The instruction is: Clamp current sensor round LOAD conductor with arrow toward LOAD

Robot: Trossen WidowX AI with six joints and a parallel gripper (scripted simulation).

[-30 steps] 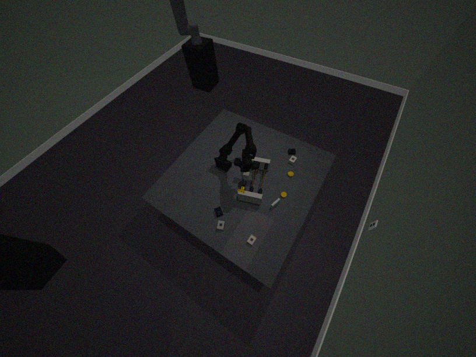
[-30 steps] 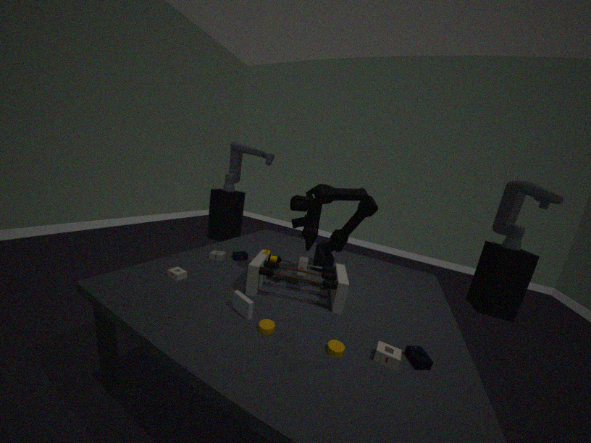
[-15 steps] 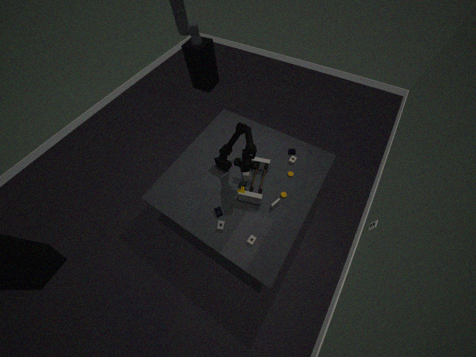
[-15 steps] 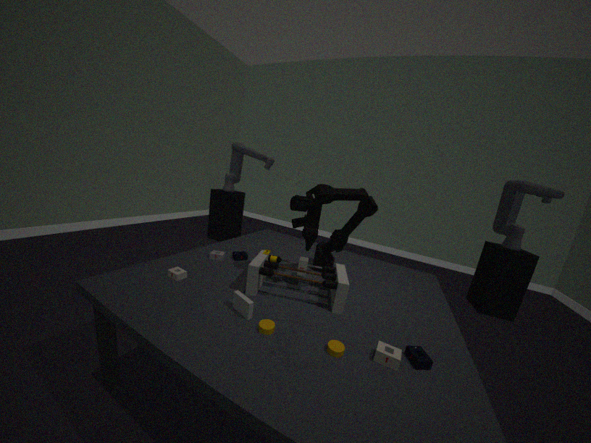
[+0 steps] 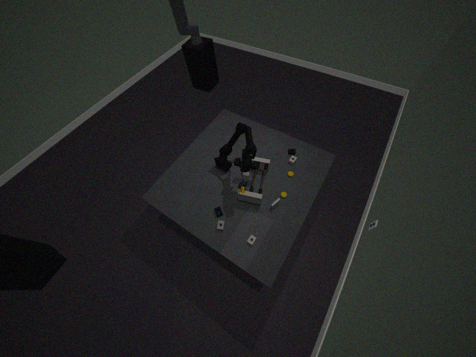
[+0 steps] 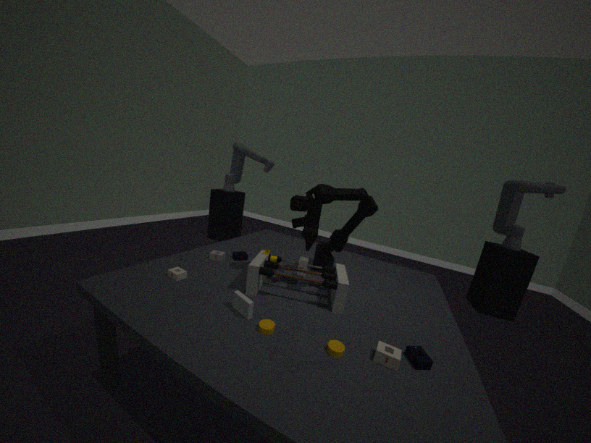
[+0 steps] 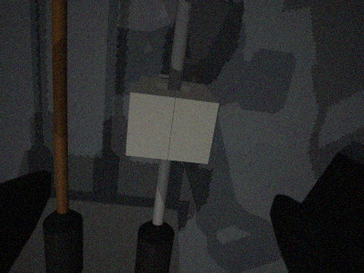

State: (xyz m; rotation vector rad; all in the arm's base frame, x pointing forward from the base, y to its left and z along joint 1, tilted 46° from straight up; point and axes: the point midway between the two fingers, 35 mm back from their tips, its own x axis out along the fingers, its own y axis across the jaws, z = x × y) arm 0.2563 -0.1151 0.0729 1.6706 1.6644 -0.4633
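The white sensor sits around the pale grey conductor, its two halves meeting at a thin seam on top. Its arrow and its underside latch cannot be made out. A yellow marker is at one end of that conductor; its lettering is unreadable. My gripper is open and empty, pointing down above the sensor, with one finger far out on each side in the wrist view and neither touching it.
Two white end blocks carry the conductors, including a copper one beside the sensor. Around the rack lie white square blocks, dark blocks, yellow discs and an upright white plate.
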